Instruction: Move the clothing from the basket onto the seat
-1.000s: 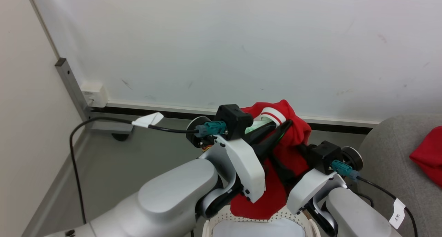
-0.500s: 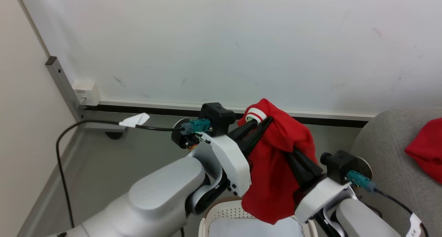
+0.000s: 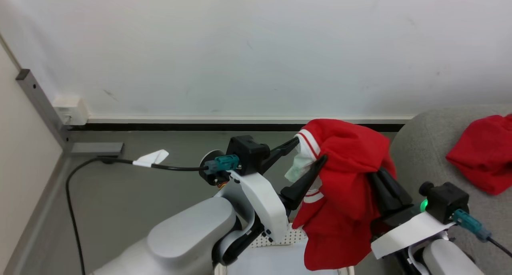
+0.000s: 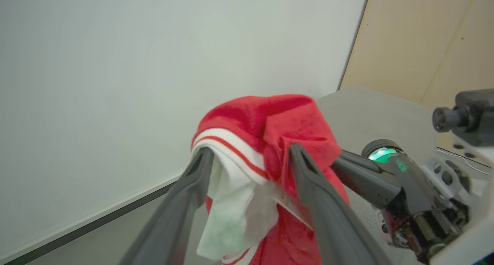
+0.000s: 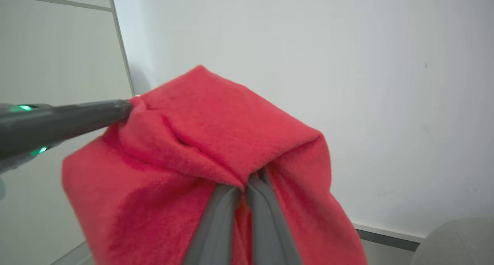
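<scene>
**Beside the seat, a striped garment hangs between two hands**

Just short of the seat's (image 3: 424,163) near edge, the striped red garment (image 3: 344,179) hangs in the air, clear of the basket (image 3: 282,239), which sits low down on the side away from the seat. A plain red garment (image 3: 484,155) already lies on the seat's cushion, well in from that edge.

The right hand (image 5: 249,188) has its two fingers drawn together with a fold of the red cloth pinched between them, and the rest of the cloth falls over and around them. The left hand (image 4: 251,151), on the garment's far side from the seat, has its fingers spread apart. The white-and-red trim is looped over one finger and a red fold rests against the other, so it looks more like a prop than a grip.

From where I stand, the carry across seems to be the step in hand, with the real hold in the right hand. To do it well, I would keep the bundle high until its hanging hem is past the seat's rounded edge, or it may drag and fold under. The left hand should slide back out of the trim before anything is let go, since the loop over its finger looks likely to snag and pull the cloth back off the seat. Then the right hand can lower over bare cushion beside the plain red garment and part its fingers only once the weight rests on the seat.
</scene>
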Tool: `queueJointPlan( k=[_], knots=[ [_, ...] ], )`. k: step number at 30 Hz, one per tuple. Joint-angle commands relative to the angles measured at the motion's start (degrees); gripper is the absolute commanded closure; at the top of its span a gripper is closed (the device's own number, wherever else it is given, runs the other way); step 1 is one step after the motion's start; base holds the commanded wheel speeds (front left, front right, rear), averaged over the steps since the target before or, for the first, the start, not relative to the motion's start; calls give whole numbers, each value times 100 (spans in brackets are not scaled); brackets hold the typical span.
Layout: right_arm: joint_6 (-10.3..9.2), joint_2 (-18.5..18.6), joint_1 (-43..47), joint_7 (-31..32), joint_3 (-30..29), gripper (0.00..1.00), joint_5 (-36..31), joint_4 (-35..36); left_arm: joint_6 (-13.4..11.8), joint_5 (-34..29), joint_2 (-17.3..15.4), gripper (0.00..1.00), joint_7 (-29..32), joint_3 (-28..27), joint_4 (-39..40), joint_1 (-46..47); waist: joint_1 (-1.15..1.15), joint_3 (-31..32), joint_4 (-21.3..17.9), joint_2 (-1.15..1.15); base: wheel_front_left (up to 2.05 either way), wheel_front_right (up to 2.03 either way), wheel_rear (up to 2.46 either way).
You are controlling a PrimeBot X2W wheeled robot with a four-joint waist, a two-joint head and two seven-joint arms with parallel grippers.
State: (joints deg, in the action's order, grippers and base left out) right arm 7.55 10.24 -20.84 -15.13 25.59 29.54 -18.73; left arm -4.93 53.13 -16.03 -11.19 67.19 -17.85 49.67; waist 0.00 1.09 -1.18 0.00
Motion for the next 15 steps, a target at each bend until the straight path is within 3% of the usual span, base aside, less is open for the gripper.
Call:
queueJointPlan(
  k=[1,15],
  knots=[
    [-14,54,62,-1,-82,100,-63,46,-14,-89,-37,0,-32,-2,45,-81,0,-57,-115,0,0,0,0],
    [-13,365,275,0,-1298,100,-469,607,-112,-420,-151,0,-241,142,417,-267,0,-340,-1238,0,0,0,0]
  ],
)
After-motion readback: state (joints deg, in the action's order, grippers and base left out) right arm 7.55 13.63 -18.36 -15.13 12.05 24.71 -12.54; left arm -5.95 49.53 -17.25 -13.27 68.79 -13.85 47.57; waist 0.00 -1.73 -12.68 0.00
